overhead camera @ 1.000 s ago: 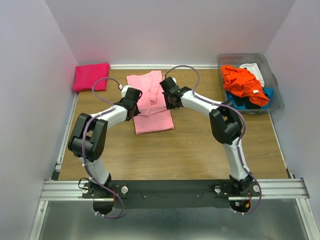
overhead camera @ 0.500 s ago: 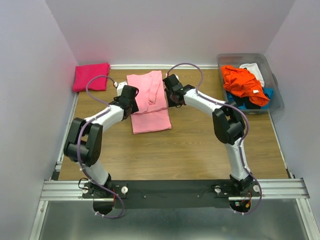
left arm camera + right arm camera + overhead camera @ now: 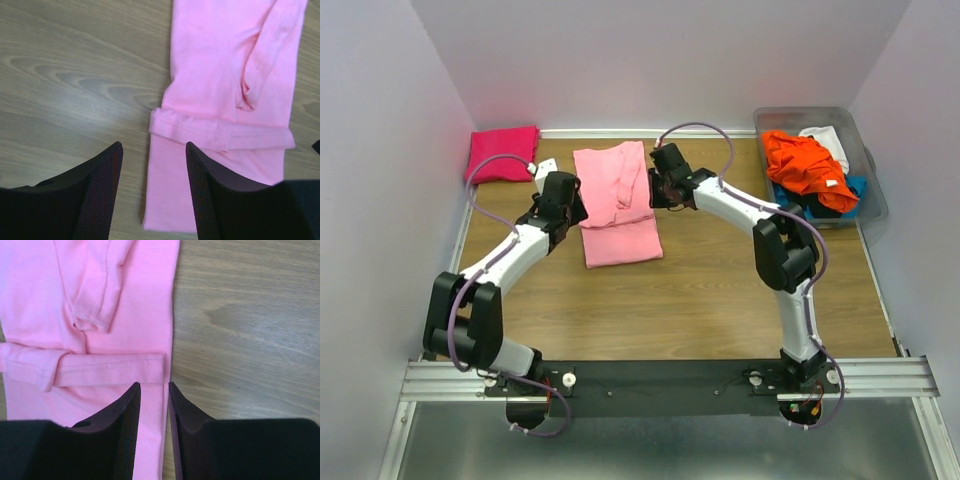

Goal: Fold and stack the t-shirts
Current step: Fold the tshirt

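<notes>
A light pink t-shirt (image 3: 617,205) lies partly folded on the wooden table, with a sleeve and a hem band turned over it (image 3: 225,75) (image 3: 100,290). My left gripper (image 3: 572,206) hovers at its left edge, open, with only wood and cloth showing between the fingertips (image 3: 153,146). My right gripper (image 3: 656,194) hangs over the shirt's right edge, its jaws a narrow gap apart and holding nothing (image 3: 154,385). A folded magenta t-shirt (image 3: 502,153) rests at the back left corner.
A clear plastic bin (image 3: 865,135) at the back right holds an orange shirt (image 3: 805,165), a white one (image 3: 828,140), a blue one (image 3: 855,185) and a black one (image 3: 810,205). Walls close in on three sides. Bare wood (image 3: 720,290) lies in front of the pink shirt.
Both grippers have opened and let go of the pink shirt. The left arm has swung out to the left and the right gripper has drawn slightly back; the shirt now lies flat.
</notes>
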